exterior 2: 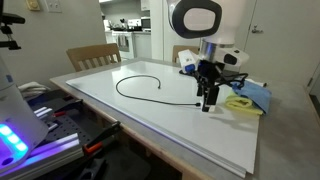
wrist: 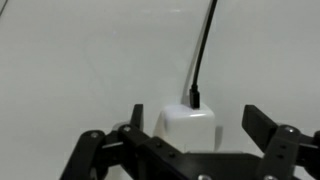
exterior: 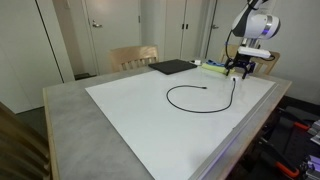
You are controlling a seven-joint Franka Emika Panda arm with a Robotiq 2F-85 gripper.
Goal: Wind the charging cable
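In an exterior view, the charging cable (exterior: 168,96) lay on the white sheet (exterior: 120,115) in one loose, open loop. Its small plug pointed inward, and its other end ran to a white block below the gripper (exterior: 238,72) at the sheet's far corner. A black pad (exterior: 172,67) sat at the sheet's back edge, well apart from the loop. Winding looked hardly begun, with no tight coil formed. In an exterior view from the opposite side, the cable (exterior 2: 118,86) curved across the sheet's middle, and the gripper (exterior 2: 207,100) hung near the sheet's edge, just beside a blue cloth (exterior 2: 255,95). The bare sheet toward the loop seemed the freer side for moving. In the wrist view, the jaws stood spread on either side of a white adapter block (wrist: 186,128), not pinching it, and the cable (wrist: 203,45) led away from the block across the sheet.
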